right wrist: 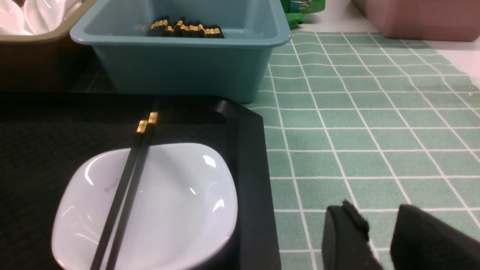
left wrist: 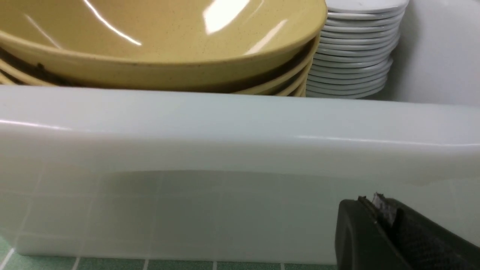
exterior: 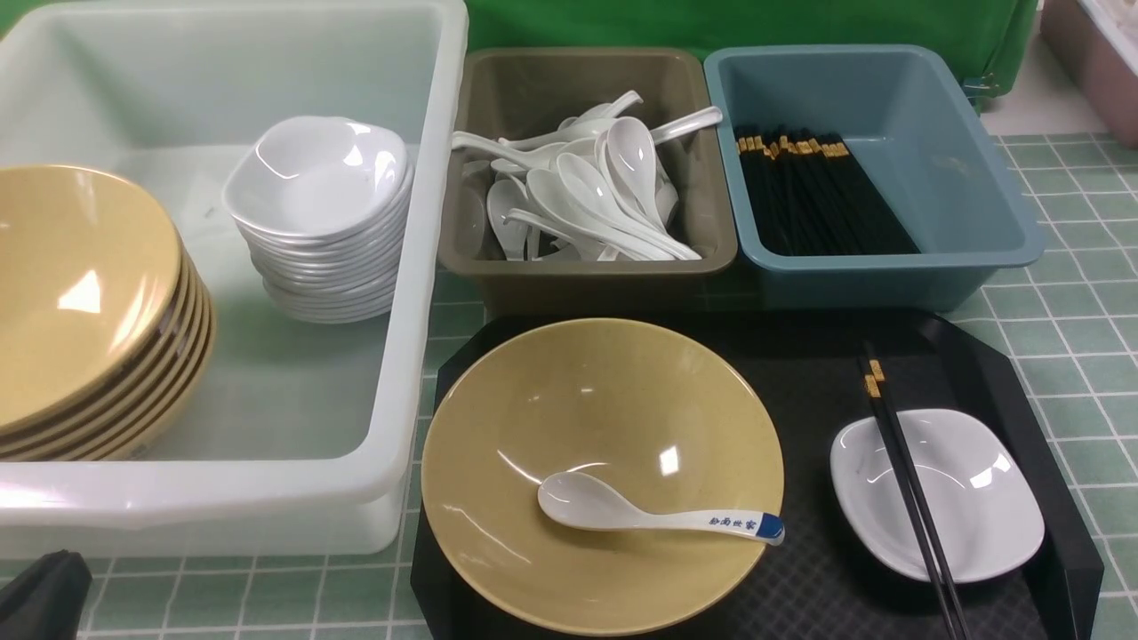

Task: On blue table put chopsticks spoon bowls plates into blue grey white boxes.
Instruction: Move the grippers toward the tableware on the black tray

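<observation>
On the blue table point(exterior: 1067, 338), a black tray point(exterior: 800, 373) carries a tan bowl point(exterior: 605, 427) with the blue-tipped spoon point(exterior: 658, 517) lying in it. To its right, a white plate point(exterior: 969, 498) has a pair of chopsticks point(exterior: 907, 480) across it. The white box point(exterior: 427, 267) holds stacked bowls point(exterior: 89, 302) and stacked plates point(exterior: 320, 213). More chopsticks point(exterior: 818, 196) lie in the blue box point(exterior: 960, 160). My left gripper point(left wrist: 377, 202) is shut and empty, low against the white box's front wall point(left wrist: 225, 210). Over bare table just right of the tray, my right gripper point(right wrist: 377, 213) stands open and empty, beside the plate point(right wrist: 172, 202).
The grey box point(exterior: 533, 89) between the white and blue boxes holds several plain white spoons point(exterior: 587, 187). A pinkish container point(exterior: 1093, 62) sits at the far right, a green backdrop point(exterior: 711, 22) behind the boxes. Table shows right of the tray.
</observation>
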Controlling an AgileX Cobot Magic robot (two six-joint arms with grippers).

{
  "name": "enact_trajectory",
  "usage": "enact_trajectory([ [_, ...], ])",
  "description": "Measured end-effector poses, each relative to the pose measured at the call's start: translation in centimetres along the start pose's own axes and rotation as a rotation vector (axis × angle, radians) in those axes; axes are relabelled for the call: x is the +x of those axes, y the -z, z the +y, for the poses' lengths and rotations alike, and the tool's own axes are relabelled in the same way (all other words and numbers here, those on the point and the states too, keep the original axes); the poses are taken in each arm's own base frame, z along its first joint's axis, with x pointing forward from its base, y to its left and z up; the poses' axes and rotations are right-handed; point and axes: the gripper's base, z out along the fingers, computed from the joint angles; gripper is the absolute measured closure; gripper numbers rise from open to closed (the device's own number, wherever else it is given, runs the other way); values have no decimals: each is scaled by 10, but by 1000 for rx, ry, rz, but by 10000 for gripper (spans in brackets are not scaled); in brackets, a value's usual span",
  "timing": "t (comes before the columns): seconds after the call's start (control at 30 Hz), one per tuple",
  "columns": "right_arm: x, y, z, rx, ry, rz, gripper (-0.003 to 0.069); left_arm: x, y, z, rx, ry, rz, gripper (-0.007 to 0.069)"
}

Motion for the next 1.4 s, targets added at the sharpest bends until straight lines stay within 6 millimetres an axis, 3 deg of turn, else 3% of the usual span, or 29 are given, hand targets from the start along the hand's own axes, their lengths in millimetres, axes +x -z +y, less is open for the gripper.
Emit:
enact_trajectory([
  [0.1, 0, 0, 0, 0, 0, 0, 421, -1, 0, 0, 3, 22, -8, 623],
  [0.27, 0, 0, 0, -1, -12, -1, 421, -2, 0, -3, 34, 222, -16, 623],
  [0.33, 0, 0, 2, -21, -191, -1, 421, -3, 0, -7, 79, 478, -16, 623],
  [0.37, 0, 0, 2, -24, -215, 0, 421, -3, 0, -7, 83, 492, -17, 623],
  [0.4, 0, 0, 5, -59, -503, 12, 421, -5, 1, -10, 131, 747, -13, 623],
  [0.43, 0, 0, 6, -63, -535, 14, 421, -5, 1, -11, 136, 782, -11, 623],
  [0.47, 0, 0, 7, -74, -653, 20, 421, -6, 1, -12, 154, 868, -8, 623],
  [0.5, -1, 0, 9, -101, -876, 37, 421, -8, 1, -14, 181, 1010, 1, 623],
  [0.6, -1, 1, 12, -123, -1159, 61, 421, -9, 2, -16, 214, 1154, 8, 623],
  [0.8, -1, 1, 12, -130, -1102, 60, 421, -11, 2, -17, 241, 1247, 16, 623],
  [0.97, -1, 1, 12, -132, -1054, 58, 421, -14, 4, -18, 251, 1142, 0, 623],
  [1.1, -2, 1, 12, -135, -979, 40, 421, -42, 15, -21, 297, 920, -94, 623],
  [1.17, -6, 2, 13, -141, -858, 35, 422, -67, 28, -24, 329, 725, -164, 623],
  [1.27, -29, 13, 14, -168, -647, 7, 460, -93, 35, -30, 329, 480, -127, 623],
  [1.37, -60, 20, 15, -180, -486, 1, 540, -112, 30, -33, 309, 335, -11, 623],
  [1.4, -61, 20, 15, -181, -460, 13, 554, -116, 30, -32, 303, 313, -7, 623],
])
